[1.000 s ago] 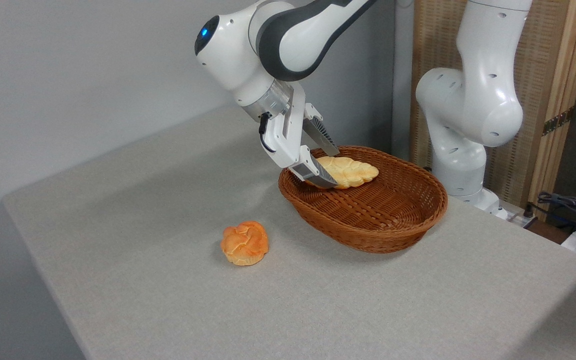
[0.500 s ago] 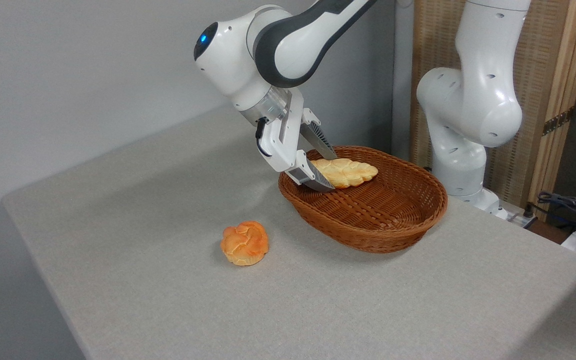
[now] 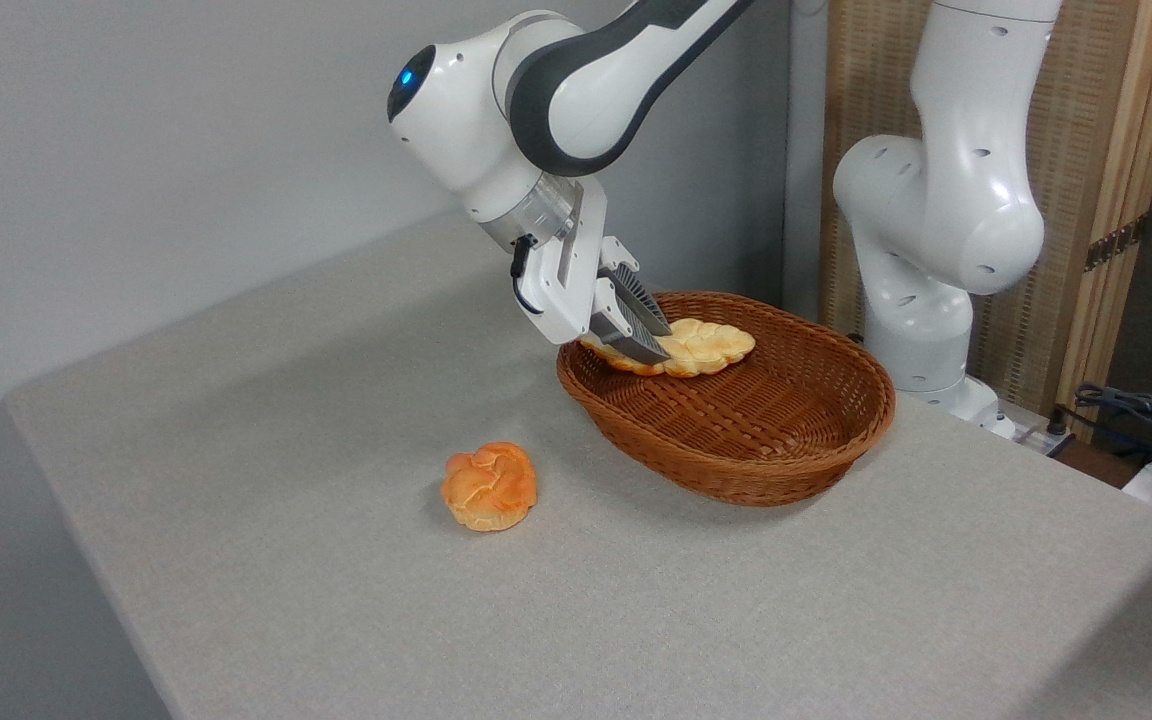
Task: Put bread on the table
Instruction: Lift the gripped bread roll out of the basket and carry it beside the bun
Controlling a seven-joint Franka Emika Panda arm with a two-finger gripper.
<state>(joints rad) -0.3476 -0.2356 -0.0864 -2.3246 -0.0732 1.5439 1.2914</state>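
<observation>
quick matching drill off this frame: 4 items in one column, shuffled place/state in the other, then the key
Items
1. braided loaf
2. knotted bun
3. wicker basket
4. end effector

Places/states
A. lying alone on the grey table, left of the basket
B. closing on the middle of the bread
C. standing on the table beside the arm's base, bread inside
D. over the basket's far left part, pinched around its middle

Pairs: 1-D, 2-A, 3-C, 4-B
</observation>
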